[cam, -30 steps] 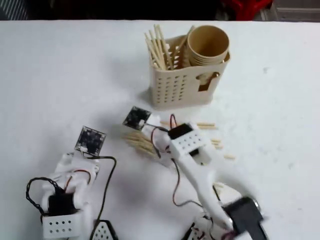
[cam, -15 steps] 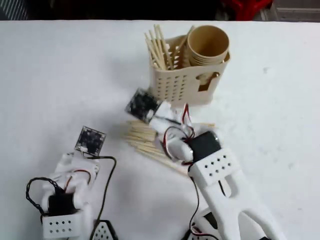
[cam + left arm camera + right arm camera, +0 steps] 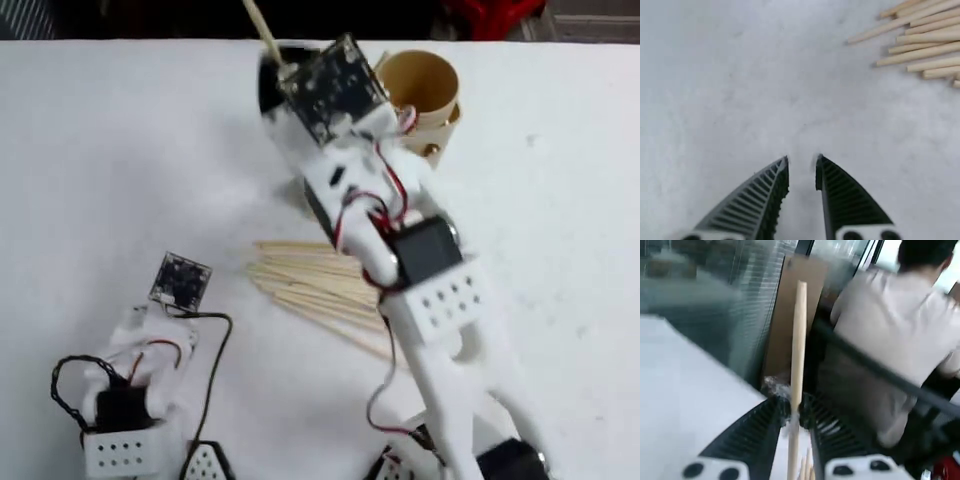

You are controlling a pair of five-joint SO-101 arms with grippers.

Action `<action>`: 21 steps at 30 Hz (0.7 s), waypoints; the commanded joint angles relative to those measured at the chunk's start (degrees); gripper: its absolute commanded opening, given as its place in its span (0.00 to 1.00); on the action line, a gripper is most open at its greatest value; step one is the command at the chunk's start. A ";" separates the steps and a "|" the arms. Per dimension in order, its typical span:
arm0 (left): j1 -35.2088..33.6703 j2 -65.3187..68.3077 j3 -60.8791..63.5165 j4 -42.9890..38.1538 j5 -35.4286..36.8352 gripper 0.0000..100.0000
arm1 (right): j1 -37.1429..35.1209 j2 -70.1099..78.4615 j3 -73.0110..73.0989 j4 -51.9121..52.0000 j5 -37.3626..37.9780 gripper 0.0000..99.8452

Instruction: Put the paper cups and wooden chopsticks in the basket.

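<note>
Clenched on one upright chopstick above the far basket, the right gripper may drop it beside the paper cups if it releases off-centre, while the left gripper rests near-left, slightly parted and empty.

Office-like workroom, white table, glass partition with blinds, cardboard sheet leaning behind
</note>
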 commanded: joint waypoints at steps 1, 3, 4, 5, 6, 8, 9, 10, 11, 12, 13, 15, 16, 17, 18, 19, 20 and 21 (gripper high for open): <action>0.66 -0.57 -0.18 0.18 0.00 0.11 | 1.63 4.18 -6.24 -7.78 -0.18 0.02; 0.66 -0.57 -0.18 0.18 0.00 0.11 | 2.59 6.90 -9.49 -8.22 -0.18 0.02; 0.66 -0.57 -0.18 0.18 0.00 0.11 | 3.30 8.04 -10.90 -8.13 -0.18 0.02; 0.66 -0.57 -0.18 0.18 0.00 0.11 | 4.09 9.01 -11.96 -8.04 -0.53 0.02; 0.66 -0.57 -0.18 0.18 0.00 0.11 | 4.70 9.89 -12.48 -7.96 -0.53 0.02; 0.66 -0.57 -0.18 0.18 0.00 0.11 | 5.49 11.30 -12.66 -6.90 -0.62 0.02; 0.66 -0.57 -0.18 0.18 0.00 0.11 | 5.58 11.91 -12.57 -6.02 -0.62 0.02; 0.66 -0.57 -0.18 0.18 0.00 0.11 | 5.76 12.62 -12.57 -4.79 -0.62 0.02; 0.66 -0.57 -0.18 0.18 0.00 0.11 | 5.93 13.05 -12.57 -3.56 -0.62 0.02; 0.66 -0.57 -0.18 0.18 0.00 0.11 | 5.85 13.32 -12.57 -2.42 -0.62 0.02; 0.66 -0.57 -0.18 0.18 0.00 0.11 | 5.85 13.49 -12.57 -1.36 -0.62 0.02; 0.66 -0.57 -0.18 0.18 0.00 0.11 | 5.85 13.49 -12.57 0.40 -0.62 0.03; 0.66 -0.57 -0.18 0.18 0.00 0.11 | 5.85 13.23 -12.48 1.19 -0.70 0.06; 0.66 -0.57 -0.18 0.18 0.00 0.11 | 5.85 13.14 -12.48 1.89 -0.70 0.08; 0.66 -0.57 -0.18 0.18 0.00 0.11 | 5.85 13.14 -12.48 2.51 -0.70 0.12; 0.66 -0.57 -0.18 0.18 0.00 0.11 | 5.76 13.14 -12.48 3.30 -0.70 0.14; 0.66 -0.57 -0.18 0.18 0.00 0.11 | 5.67 13.14 -12.48 4.00 -0.70 0.16; 0.66 -0.57 -0.18 0.18 0.00 0.11 | 5.58 13.14 -12.48 4.97 -0.70 0.17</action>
